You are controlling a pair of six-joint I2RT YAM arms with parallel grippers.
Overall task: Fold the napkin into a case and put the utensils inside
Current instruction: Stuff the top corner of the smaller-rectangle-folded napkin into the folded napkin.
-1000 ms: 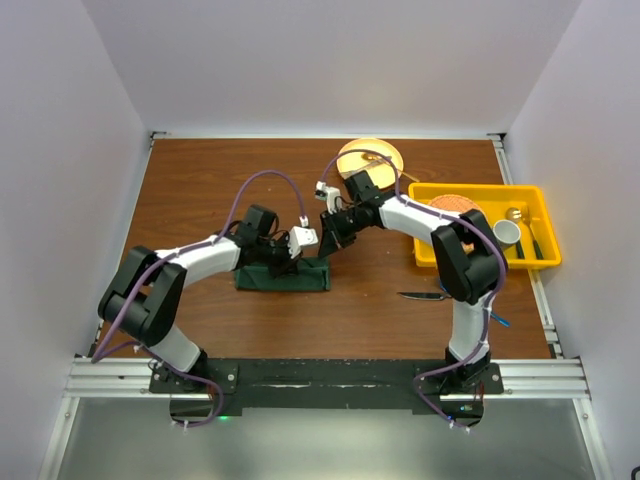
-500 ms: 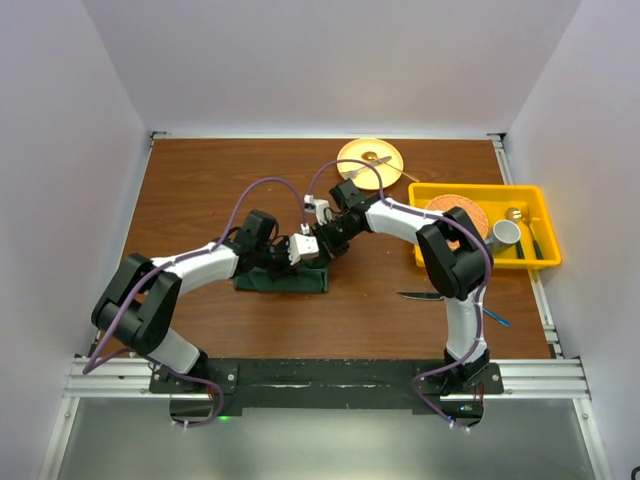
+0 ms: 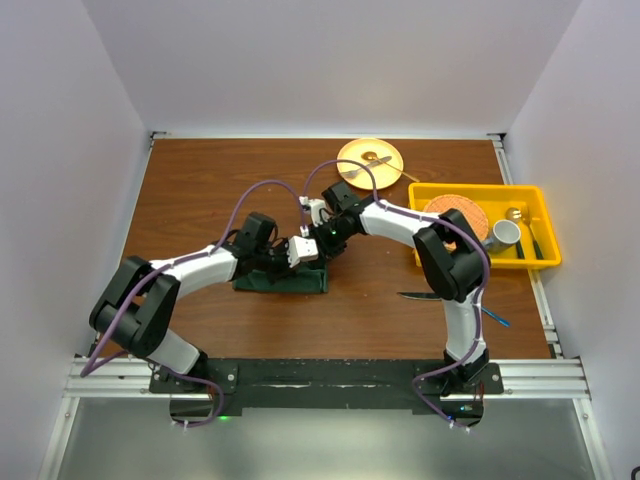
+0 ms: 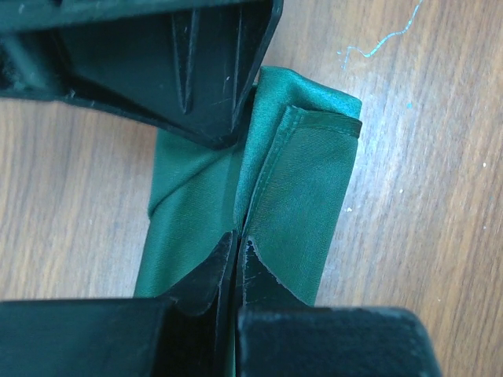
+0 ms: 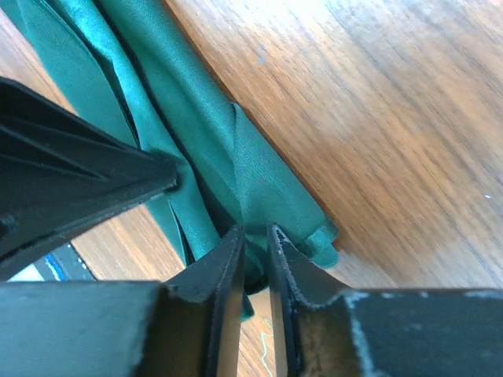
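The dark green napkin point(image 3: 268, 281) lies folded into a narrow strip on the wooden table. Both grippers meet over its right end. My left gripper point(image 4: 238, 239) is shut on a lengthwise fold of the napkin point(image 4: 308, 196). The right gripper's fingers point(image 4: 185, 71) face it from the other side. My right gripper point(image 5: 255, 232) is open by a narrow gap, with a bunched fold of the napkin point(image 5: 263, 177) lying between its tips. The knife point(image 3: 424, 296) lies on the table near the right arm. A bit of the blue fork point(image 3: 499, 320) shows past that arm.
A yellow plate point(image 3: 383, 168) with a metal utensil sits at the back. A yellow bin point(image 3: 540, 262) at the right holds an orange dish, a cup and cutlery. The table's side walls stand close on both sides.
The right gripper has moved slightly down beside the left gripper over the napkin's right end, and its jaws have parted slightly. The left gripper stays shut, shifted slightly to the front.
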